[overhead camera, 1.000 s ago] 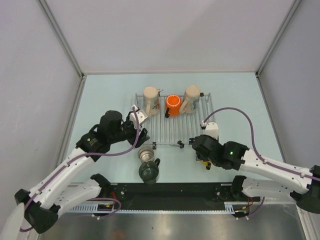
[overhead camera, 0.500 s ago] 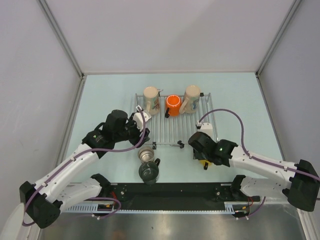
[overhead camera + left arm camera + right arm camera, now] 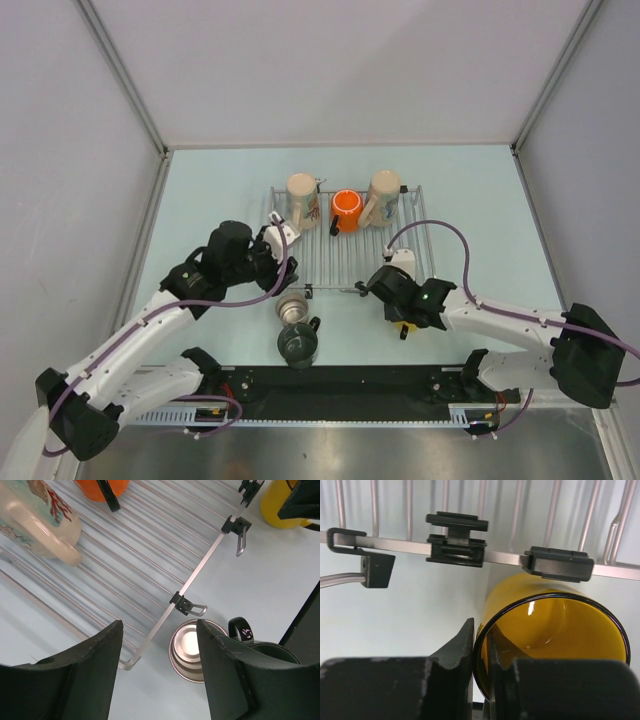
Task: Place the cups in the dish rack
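Right end effector (image 3: 480,641) tightened; mug (image 3: 555,625) upright

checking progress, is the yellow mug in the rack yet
Out. The yellow mug sits upright just outside the dish rack, by its near rail.

The left arm (image 3: 150,330) reaches forward from its base with the elbow bent. The left gripper (image 3: 283,268) points at a slant, and its two dark fingers (image 3: 90,670) stand well apart, gripping nothing. The right arm (image 3: 500,320) stretches low toward the centre, and the right gripper (image 3: 481,645) has its jaws drawn to a narrow slit across the rim of the yellow mug (image 3: 550,625), one finger outside and one inside.
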Available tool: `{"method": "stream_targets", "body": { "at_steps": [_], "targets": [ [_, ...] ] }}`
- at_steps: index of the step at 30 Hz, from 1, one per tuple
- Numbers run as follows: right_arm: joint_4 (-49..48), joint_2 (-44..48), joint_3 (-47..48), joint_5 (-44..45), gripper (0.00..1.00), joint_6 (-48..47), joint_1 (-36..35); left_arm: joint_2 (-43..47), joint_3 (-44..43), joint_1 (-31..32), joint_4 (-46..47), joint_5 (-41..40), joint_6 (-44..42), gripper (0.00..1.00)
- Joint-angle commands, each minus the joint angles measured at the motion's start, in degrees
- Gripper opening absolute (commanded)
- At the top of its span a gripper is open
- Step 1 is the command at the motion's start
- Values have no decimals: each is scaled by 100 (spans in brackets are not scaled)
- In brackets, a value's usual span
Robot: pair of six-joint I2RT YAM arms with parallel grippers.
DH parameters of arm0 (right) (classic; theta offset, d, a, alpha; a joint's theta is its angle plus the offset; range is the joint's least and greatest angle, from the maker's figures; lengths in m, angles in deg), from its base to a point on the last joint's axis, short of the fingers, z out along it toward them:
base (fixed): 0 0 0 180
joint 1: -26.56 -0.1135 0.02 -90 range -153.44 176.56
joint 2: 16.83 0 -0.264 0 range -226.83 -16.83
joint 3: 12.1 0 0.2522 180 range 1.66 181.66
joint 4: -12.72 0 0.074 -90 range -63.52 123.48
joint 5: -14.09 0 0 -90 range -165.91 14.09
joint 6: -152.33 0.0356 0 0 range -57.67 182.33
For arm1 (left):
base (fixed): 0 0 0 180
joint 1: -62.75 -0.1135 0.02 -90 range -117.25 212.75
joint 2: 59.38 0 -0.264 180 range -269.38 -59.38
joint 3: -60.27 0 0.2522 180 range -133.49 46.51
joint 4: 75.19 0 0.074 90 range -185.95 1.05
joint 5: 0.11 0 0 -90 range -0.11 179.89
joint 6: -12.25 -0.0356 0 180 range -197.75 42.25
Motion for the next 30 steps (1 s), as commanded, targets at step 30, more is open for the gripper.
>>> {"method": "stream_targets", "body": {
  "at_steps": [30],
  "targets": [
    [-10863, 2576, -2802, -1130, 0, -3036, -496, -2037, -2468, -1199, -1497, 4633, 346, 94]
  ]
}}
